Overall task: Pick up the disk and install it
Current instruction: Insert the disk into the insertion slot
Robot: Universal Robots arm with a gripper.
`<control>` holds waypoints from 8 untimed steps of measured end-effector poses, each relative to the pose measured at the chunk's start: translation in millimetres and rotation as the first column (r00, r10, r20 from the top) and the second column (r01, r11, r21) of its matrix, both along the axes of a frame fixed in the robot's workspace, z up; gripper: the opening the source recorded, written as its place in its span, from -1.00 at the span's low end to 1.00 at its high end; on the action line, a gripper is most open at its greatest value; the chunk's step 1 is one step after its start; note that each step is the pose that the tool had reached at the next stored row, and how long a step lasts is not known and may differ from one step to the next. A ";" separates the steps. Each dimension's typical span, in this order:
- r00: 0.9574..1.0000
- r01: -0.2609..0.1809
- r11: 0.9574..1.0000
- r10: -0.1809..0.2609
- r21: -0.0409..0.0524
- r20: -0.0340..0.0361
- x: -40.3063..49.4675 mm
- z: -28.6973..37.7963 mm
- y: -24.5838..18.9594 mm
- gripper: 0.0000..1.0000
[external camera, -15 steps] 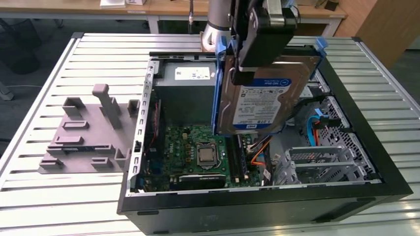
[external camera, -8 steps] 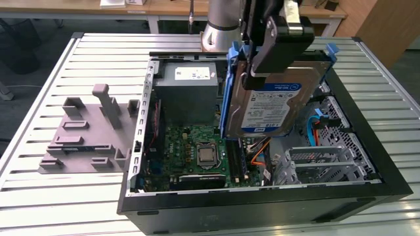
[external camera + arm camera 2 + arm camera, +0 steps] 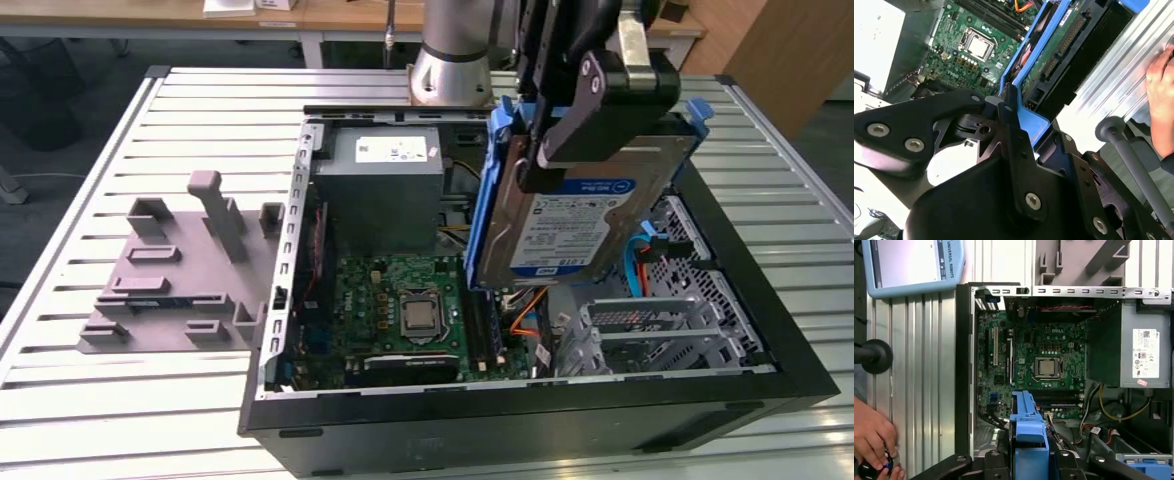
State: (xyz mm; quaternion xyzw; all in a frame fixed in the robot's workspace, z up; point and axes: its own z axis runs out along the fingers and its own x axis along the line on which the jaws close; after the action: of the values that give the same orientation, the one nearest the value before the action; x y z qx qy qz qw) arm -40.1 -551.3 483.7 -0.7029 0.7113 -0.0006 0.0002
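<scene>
Black sheet metal of the computer case (image 3: pixel 534 430) runs along the near edge in the exterior view. Just behind it lie the green motherboard (image 3: pixel 400 300) and, toward the exterior view's right, the silver drive cage (image 3: pixel 667 325). Above the gap between them hangs the disk (image 3: pixel 574 225), tilted steeply on edge with its label facing the camera and its low end close over the orange cables (image 3: pixel 527 312). The gripper (image 3: pixel 545 165) is clamped on the disk near its upper end, pinching it front and back. The risk, as I judge it, is that the low corner could snag those cables or strike parts on the board. Held at one end only, the disk could also twist in the grip on any contact. Beyond the grey power supply (image 3: pixel 380 175) stands the arm base (image 3: pixel 454 60). From there the arm reaches forward over the case's far wall, its wrist pointing straight down.
</scene>
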 end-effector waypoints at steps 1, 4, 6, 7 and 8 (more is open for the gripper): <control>1.000 0.000 1.000 0.000 0.000 0.000 0.6 -0.3 -1.8 -0.27; 1.000 0.000 1.000 0.000 0.000 0.000 2.3 -1.7 -7.1 -0.27; 1.000 0.000 1.000 0.000 0.000 0.000 4.4 -2.5 -9.4 -0.27; 1.000 0.000 1.000 0.000 0.000 0.000 5.9 -3.0 -10.2 -0.27; 1.000 0.000 1.000 0.000 0.000 0.000 7.7 -3.5 -10.8 -0.27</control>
State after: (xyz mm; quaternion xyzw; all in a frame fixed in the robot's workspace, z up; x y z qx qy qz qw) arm -32.4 -562.1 480.2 -0.7029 0.7113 -0.0006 0.0003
